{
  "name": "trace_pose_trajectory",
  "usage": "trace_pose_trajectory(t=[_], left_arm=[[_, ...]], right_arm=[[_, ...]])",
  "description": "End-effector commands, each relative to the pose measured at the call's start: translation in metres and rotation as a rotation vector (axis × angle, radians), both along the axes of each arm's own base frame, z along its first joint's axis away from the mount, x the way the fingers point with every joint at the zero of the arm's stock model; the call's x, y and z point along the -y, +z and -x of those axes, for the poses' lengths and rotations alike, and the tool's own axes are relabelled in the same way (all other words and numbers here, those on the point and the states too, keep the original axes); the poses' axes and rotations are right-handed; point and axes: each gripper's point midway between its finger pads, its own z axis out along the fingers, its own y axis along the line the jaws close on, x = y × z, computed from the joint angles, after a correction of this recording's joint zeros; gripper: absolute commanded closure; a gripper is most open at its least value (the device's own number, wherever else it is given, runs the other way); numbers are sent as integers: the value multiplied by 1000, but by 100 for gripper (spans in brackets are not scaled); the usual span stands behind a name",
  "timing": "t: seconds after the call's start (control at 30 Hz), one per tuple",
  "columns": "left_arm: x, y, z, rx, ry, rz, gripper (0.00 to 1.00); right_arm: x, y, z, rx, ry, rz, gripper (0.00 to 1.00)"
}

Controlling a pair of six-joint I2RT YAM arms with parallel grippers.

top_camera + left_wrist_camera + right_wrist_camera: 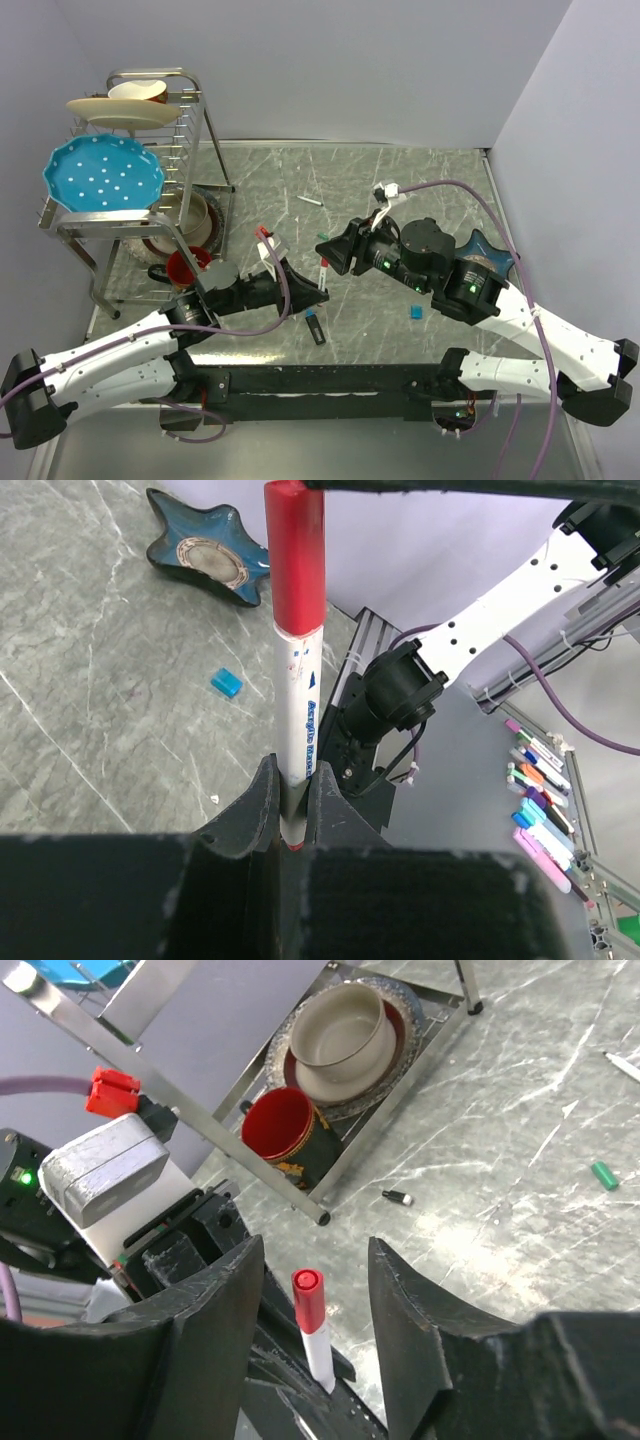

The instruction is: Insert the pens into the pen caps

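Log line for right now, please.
left gripper: shut on pen, upright | red cap: on pen | right gripper: open, aimed at red cap, not touching | blue cap, green cap: loose on table

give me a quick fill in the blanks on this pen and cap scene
1. The left gripper is shut on a pen whose cap is ___.
2. The right gripper holds its jaws ___ on either side of that pen.
3. The loose cap nearest the star-shaped dish is ___.
Missing words: red; open; blue.
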Motion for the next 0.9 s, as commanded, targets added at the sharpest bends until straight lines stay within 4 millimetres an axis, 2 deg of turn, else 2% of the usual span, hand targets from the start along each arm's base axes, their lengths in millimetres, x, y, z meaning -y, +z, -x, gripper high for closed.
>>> trace_pose_trajectory(t=[0.0,0.07,0.1,0.2,0.4,0.53,0.73,0.77,0.87], left_arm=[[0,18,1,55,-12,36,99],[1,19,1,57,-16,36,99],[1,19,1,57,-16,36,99],[3,17,1,47,-24,32,99],[8,19,0,43,-33,41,99],[12,19,0,41,-46,36,99],[15,23,-4,44,-36,42,99],[15,27,-5,53,-33,55,99],[14,33,-8,86,-16,84,99]], right_arm=[[-3,20,6,37,36,-35,48],[-4,15,5,33,38,-27,52],[-5,15,6,34,42,-30,57],[-7,9,9,24,60,-24,62],[-3,-11,12,3,60,-7,62],[3,-16,14,-1,53,2,64],[5,-26,20,-8,74,-3,92],[5,-31,22,-15,83,-4,100],[3,-46,30,-46,117,-11,100]])
